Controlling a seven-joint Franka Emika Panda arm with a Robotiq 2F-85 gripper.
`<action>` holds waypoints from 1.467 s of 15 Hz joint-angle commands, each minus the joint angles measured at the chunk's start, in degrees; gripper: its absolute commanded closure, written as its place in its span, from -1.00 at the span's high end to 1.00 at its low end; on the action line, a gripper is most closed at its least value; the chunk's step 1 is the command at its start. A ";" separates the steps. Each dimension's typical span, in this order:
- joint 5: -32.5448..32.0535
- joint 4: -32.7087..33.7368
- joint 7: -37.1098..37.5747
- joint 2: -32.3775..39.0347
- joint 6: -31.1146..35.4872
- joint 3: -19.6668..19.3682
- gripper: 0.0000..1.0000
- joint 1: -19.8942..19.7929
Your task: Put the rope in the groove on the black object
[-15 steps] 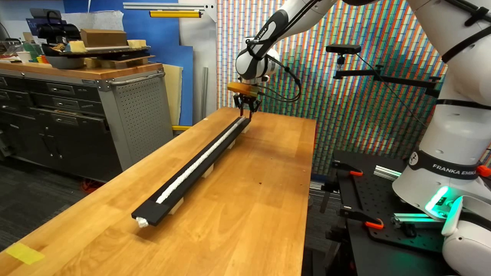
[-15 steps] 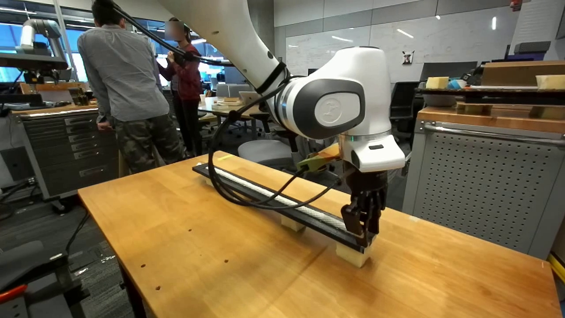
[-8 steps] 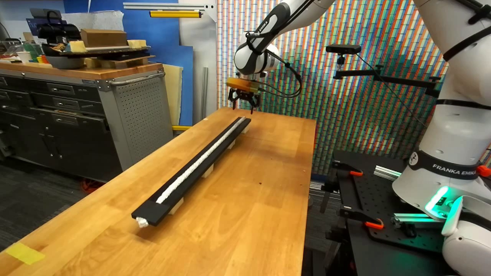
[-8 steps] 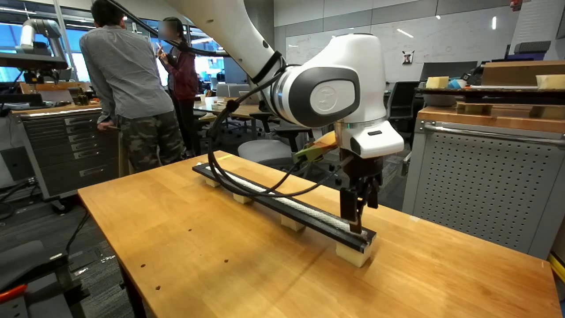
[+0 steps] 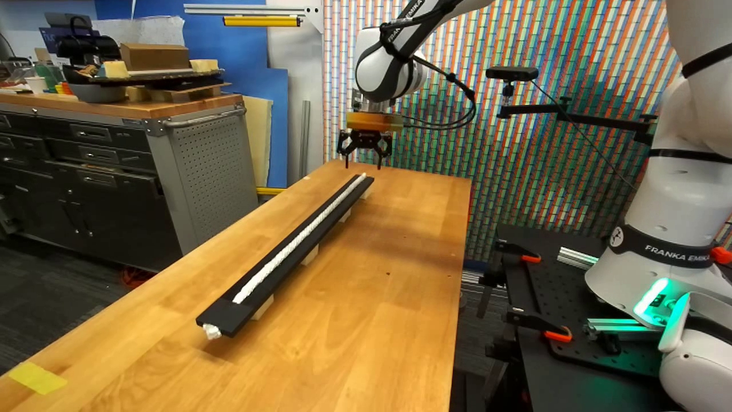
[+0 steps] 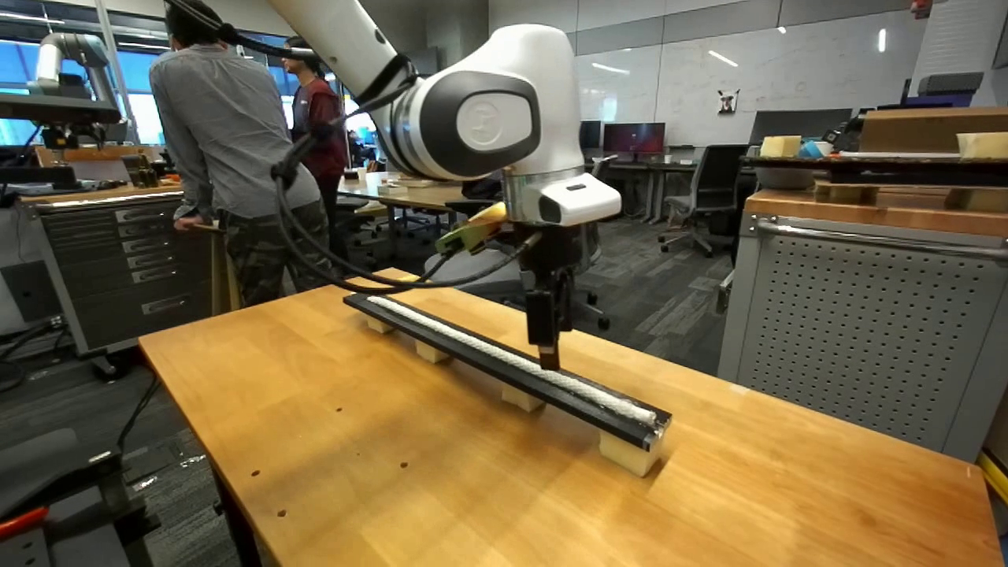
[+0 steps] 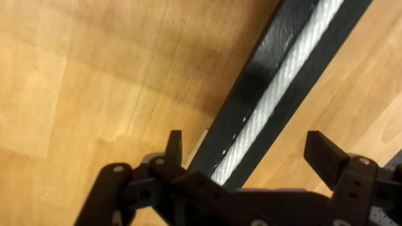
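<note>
Above the black bar (image 7: 241, 99), the gripper (image 7: 243, 139) hangs with its fingers spread, clear of the rope (image 7: 282, 77).
In the wrist view a finger shows on each side of the bar; below, the rope lies lengthwise in the groove (image 7: 248, 119), a thin dark strip of which shows along one edge. In an exterior view a crumpled white lump (image 5: 211, 331) sits at the bar's near end. Pale blocks (image 6: 628, 456) carry the bar off the wooden table (image 5: 366, 309), and yellow tape (image 5: 38, 378) lies near the table's edge.
</note>
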 commanded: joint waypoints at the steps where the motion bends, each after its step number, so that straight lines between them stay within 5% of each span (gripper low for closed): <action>1: -6.34 -12.34 -3.71 -10.76 1.02 -0.01 1.00 3.98; 8: -14.48 -24.94 -8.69 -23.31 2.01 5.47 1.00 6.72; 15: -14.38 -32.18 -11.50 -30.53 3.17 11.74 1.00 5.96; 22: -13.69 -30.91 -10.69 -28.73 2.02 12.82 1.00 5.20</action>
